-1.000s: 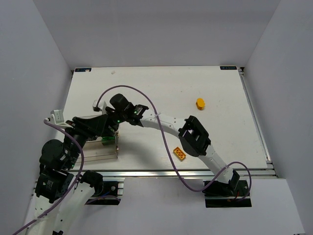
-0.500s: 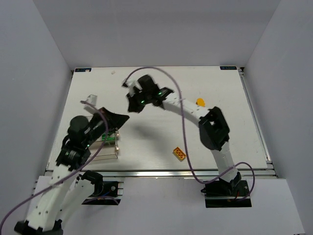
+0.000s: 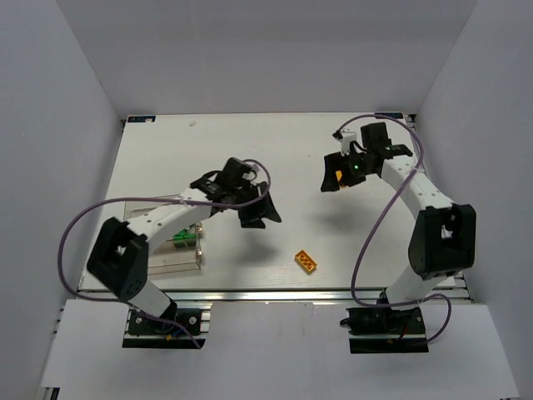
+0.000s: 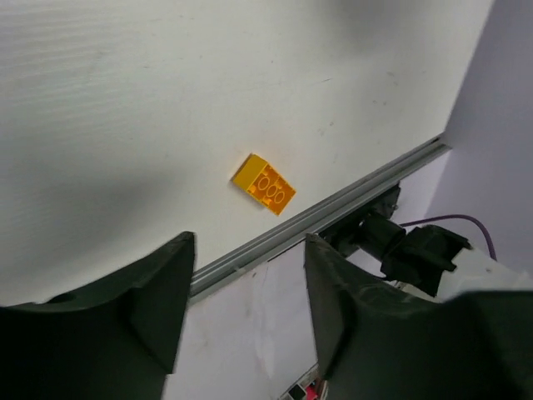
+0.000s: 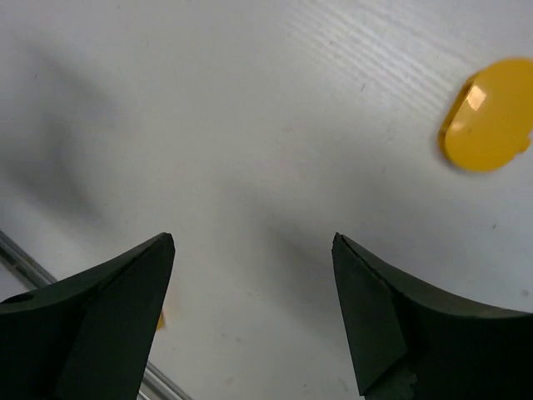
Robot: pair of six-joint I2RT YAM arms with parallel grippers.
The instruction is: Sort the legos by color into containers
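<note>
One orange brick (image 4: 263, 184) ahead of left end effector (image 4: 247, 250), apart.

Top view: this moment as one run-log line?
left fingers open, empty, near orange brick | right fingers open, empty, near yellow piece | green legos in container

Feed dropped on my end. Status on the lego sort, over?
Left pincer open, empty, orange brick loose ahead. Right pincer open, empty, by yellow piece. Green bricks in container. Nothing between pincers and pieces.
</note>
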